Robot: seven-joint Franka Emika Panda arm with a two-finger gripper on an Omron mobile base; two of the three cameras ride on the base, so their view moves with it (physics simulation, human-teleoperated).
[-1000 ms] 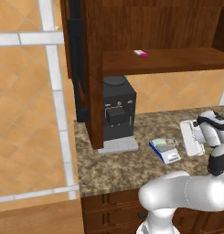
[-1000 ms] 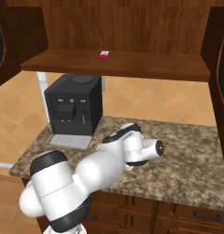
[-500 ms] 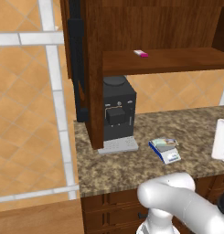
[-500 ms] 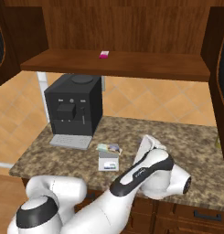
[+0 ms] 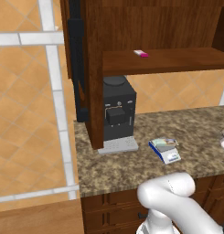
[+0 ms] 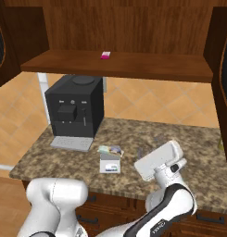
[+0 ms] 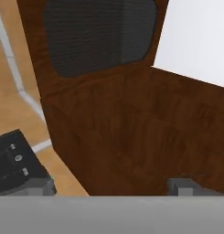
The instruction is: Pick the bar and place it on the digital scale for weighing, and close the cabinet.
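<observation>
The bar [image 5: 163, 142] [image 6: 111, 150], in a pale greenish-tan wrapper, lies flat on the digital scale [image 5: 171, 157] [image 6: 110, 166] on the granite counter, just right of the coffee machine. The cabinet [image 6: 124, 65] hangs above with both doors swung open: left door [image 5: 77, 59] [image 6: 0, 41], right door [image 6: 223, 69]. My arm's white hand [image 6: 159, 159] hovers over the counter right of the scale, apart from it. In the hand view my gripper [image 7: 111, 187] is open, nothing between its fingertips [image 7: 40, 185], facing a brown cabinet door with a dark inset panel [image 7: 99, 32].
A black coffee machine [image 5: 118, 114] [image 6: 75, 109] stands at the counter's left under the shelf. A small pink-and-white item [image 5: 141, 53] [image 6: 105, 55] lies on the cabinet shelf. Drawers [image 5: 113, 210] run below the counter. A tiled wall is at the left.
The arm has swung down and right, off the scale, which now shows with the bar lying on it. The hand has turned towards a cabinet door. The jaws stayed open.
</observation>
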